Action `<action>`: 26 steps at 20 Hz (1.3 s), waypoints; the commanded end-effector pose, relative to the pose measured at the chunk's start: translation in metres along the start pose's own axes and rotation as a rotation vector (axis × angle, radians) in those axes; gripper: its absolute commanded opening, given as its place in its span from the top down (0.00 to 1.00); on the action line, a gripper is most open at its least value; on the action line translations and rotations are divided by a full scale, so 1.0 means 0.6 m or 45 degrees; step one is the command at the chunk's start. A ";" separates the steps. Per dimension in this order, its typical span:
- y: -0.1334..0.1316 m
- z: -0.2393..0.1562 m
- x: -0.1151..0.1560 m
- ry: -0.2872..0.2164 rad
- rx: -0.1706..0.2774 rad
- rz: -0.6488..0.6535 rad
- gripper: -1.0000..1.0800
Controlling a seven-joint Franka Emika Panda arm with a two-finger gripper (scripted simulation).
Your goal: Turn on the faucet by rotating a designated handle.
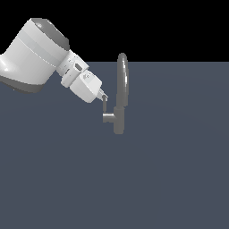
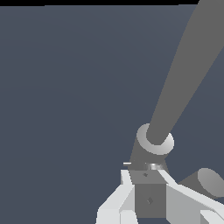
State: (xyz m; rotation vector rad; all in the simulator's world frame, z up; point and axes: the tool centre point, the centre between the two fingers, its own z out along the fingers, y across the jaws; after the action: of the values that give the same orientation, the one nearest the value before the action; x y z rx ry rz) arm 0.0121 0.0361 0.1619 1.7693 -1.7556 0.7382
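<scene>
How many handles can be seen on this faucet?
1. The handle is a thin lever on a short stub on the exterior view's left side of the faucet, at the gripper tips. Another could be hidden behind the body.

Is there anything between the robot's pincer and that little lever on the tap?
Nothing: in the exterior view the pincer sits right at the top of the handle, and the wrist view shows its fingers flanking a grey part.

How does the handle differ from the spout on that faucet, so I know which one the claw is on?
The handle is a short thin lever standing on a side stub; the spout is a tall narrow arch on the body. The claw sits at the handle, apart from the spout. Both are grey metal.
</scene>
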 end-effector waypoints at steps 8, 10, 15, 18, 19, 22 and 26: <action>0.050 -0.009 0.008 0.000 0.000 0.000 1.00; 0.056 -0.010 0.009 0.000 0.000 0.000 1.00; 0.067 -0.004 0.000 0.001 0.009 -0.003 1.00; 0.083 0.001 -0.004 0.001 0.007 -0.002 1.00; 0.089 0.002 -0.005 0.001 0.007 -0.002 1.00; 0.106 0.007 -0.009 0.000 0.004 -0.001 1.00; 0.128 0.014 -0.015 0.000 0.001 0.000 1.00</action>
State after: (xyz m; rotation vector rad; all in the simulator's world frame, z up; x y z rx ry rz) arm -0.0510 0.0375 0.1583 1.7791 -1.7664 0.7606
